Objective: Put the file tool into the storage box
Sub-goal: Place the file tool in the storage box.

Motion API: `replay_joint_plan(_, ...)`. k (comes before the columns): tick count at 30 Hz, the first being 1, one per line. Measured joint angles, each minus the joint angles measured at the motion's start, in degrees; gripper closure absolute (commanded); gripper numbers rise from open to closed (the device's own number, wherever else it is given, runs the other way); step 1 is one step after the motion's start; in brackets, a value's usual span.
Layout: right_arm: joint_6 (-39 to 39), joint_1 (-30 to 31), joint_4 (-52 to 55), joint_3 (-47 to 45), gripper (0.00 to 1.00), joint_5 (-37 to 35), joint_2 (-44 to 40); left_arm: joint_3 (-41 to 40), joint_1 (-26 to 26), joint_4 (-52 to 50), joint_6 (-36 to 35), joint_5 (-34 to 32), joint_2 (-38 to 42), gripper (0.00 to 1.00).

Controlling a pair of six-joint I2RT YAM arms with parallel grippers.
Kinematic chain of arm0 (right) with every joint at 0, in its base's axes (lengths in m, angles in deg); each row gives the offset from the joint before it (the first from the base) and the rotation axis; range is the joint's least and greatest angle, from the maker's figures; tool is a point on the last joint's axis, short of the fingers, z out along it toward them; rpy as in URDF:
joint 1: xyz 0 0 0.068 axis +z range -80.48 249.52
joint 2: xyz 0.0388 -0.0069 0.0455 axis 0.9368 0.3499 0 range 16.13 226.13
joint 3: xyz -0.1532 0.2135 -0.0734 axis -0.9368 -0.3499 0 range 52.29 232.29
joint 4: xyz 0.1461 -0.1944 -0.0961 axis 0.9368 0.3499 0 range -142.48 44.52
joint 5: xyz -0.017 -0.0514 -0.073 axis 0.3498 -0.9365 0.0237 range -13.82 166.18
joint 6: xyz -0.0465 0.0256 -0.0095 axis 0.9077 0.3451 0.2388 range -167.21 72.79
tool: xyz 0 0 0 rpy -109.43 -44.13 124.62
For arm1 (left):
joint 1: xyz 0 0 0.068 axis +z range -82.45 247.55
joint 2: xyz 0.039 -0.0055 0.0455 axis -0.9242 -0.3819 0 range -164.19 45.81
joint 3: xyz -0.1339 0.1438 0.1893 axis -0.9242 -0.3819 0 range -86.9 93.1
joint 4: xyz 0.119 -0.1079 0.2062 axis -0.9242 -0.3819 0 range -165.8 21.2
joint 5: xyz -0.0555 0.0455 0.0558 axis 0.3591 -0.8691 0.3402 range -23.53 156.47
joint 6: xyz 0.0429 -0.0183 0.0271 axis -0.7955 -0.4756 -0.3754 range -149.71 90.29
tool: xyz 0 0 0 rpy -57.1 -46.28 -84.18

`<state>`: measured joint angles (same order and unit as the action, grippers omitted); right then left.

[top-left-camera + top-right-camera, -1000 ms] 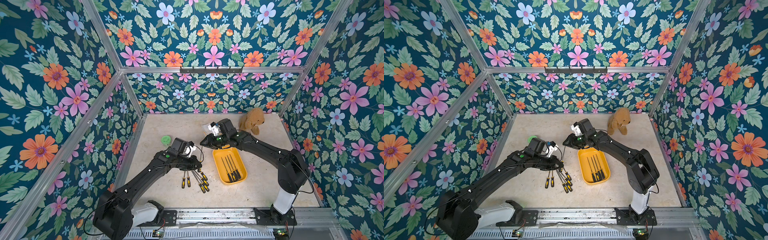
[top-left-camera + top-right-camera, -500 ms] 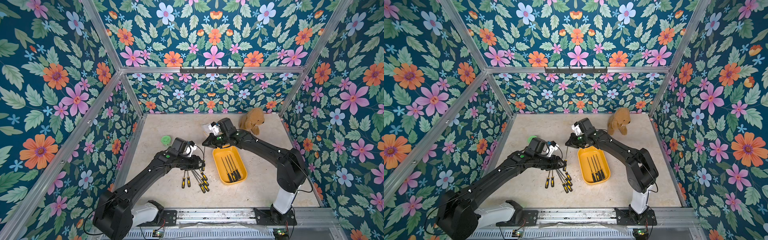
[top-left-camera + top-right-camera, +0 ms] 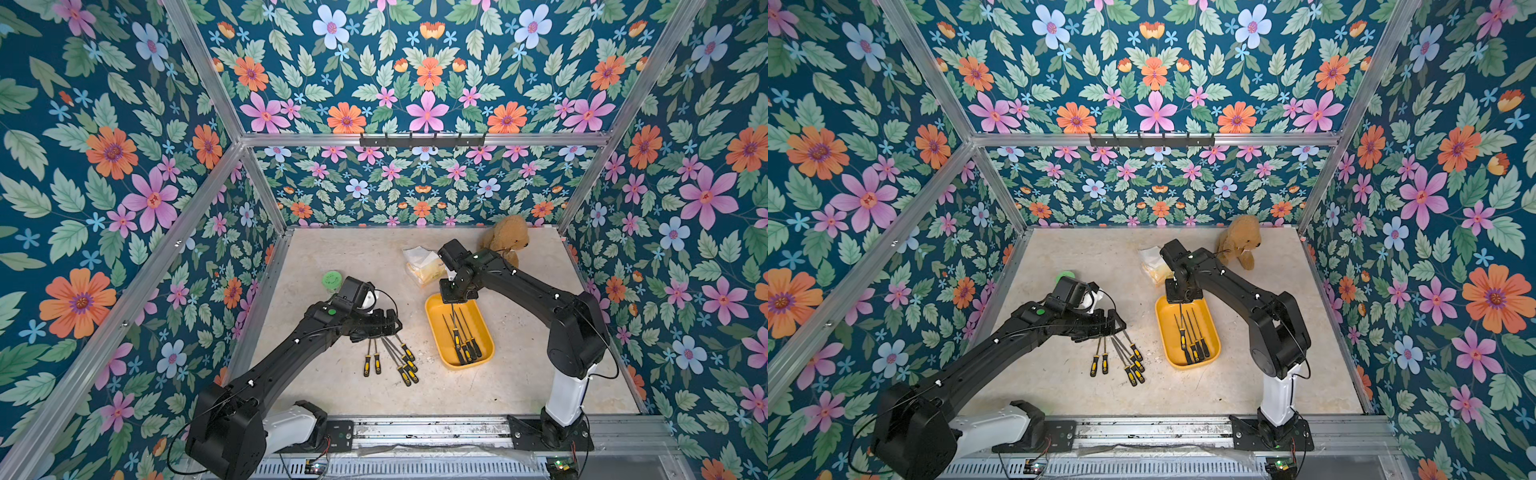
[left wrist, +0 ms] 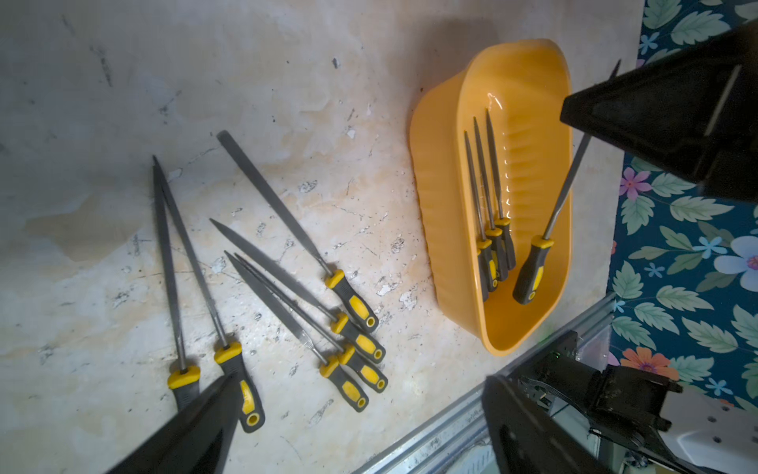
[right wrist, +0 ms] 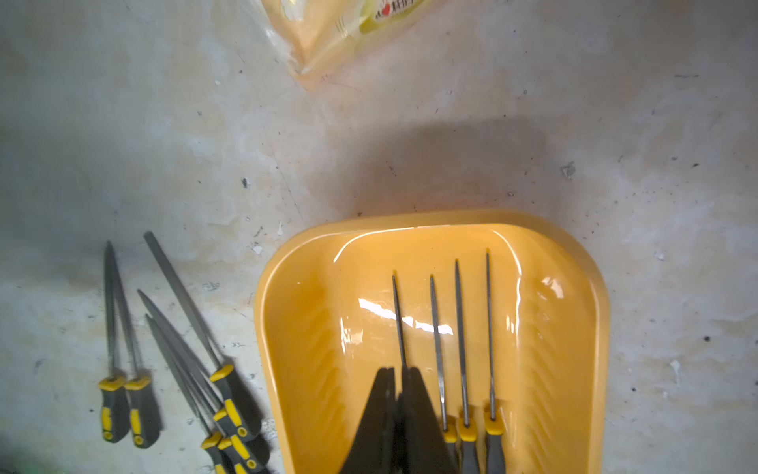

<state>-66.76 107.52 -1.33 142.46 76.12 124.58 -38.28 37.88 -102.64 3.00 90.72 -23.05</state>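
While dangling file (image 5: 398, 320) from clamped right gripper (image 5: 398, 369) into storage box (image 5: 430, 217): drop-off step, next just let go; left gripper (image 3: 390, 326) wide.

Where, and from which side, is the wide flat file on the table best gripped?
Likely mid-blade, from straight above, closing across its width: the wide flat file lies flat, blade clear of the others, while its handle crowds a neighbouring handle.

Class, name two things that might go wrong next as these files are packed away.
The right claw pinches the held file only by its thin shaft; it may pivot or slip, landing across the three files in the storage box.
The open left claw hovers over crowded, crossing loose files; it may catch two.
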Motion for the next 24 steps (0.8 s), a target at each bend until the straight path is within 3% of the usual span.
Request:
replay_joint_plan(8, 1.3, 4.1, 0.2, 1.0, 1.00, -1.1, 6.0, -3.7, 0.0, 0.4, 1.4, -1.9, 1.5, 0.03)
replay_joint_plan(24, 1.3, 5.7, -2.3, -3.0, 1.00, -2.6, 8.9, -6.8, 0.0, 0.8, 2.9, -5.0, 1.9, 0.03)
